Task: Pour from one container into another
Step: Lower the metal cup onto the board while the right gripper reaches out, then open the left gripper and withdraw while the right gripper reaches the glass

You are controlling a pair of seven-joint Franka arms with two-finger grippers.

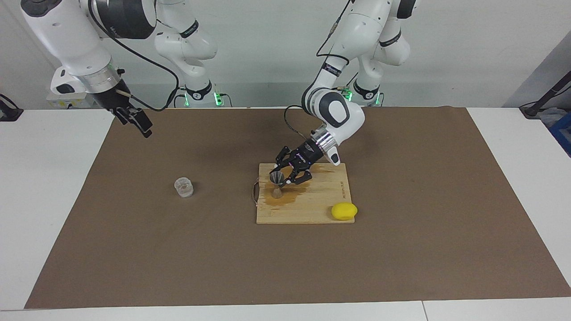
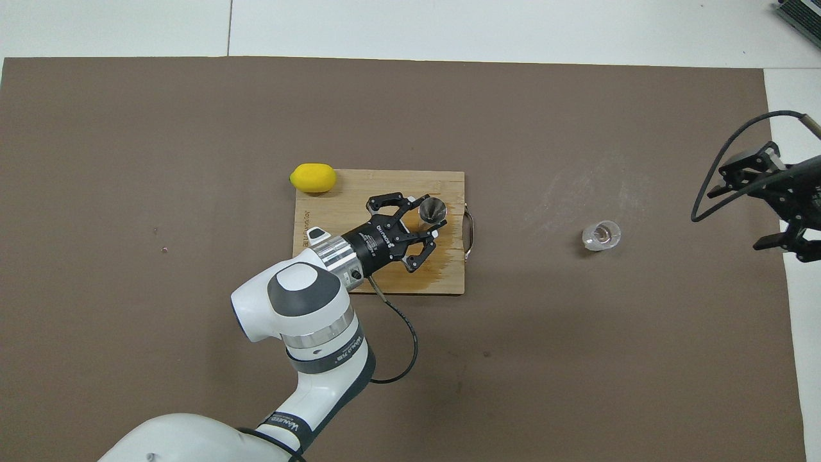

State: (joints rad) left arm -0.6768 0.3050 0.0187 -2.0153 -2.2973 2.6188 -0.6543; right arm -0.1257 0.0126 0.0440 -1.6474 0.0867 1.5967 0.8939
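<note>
Facing view
- Left gripper (image 1: pixel 281 174): low over the wooden cutting board (image 1: pixel 312 209), fingers pinched on the upper cone of the steel jigger (image 1: pixel 277 183).
- Jigger: upright on the board, at the end toward the right arm.
- Glass cup (image 1: pixel 183 187): upright on the brown mat (image 1: pixel 401 249), well apart from the board, toward the right arm's end of the table.
- Right gripper (image 1: pixel 139 122): raised over the mat's edge near its own base, nothing in it; cannot tell how its fingers stand.
- Lemon (image 1: pixel 344 211): at the board's corner farthest from the robots.

Overhead view
- Left gripper (image 2: pixel 428 224): fingertips pressed to the jigger (image 2: pixel 431 210).
- Board (image 2: pixel 333 212): wet stain beside the jigger.
- Right gripper (image 2: pixel 770 205): over the mat (image 2: pixel 192 128) edge, fingers spread, empty.
- Cup (image 2: pixel 601 235): alone between board and right gripper.
- Lemon (image 2: pixel 313 178): touching the board's corner.
</note>
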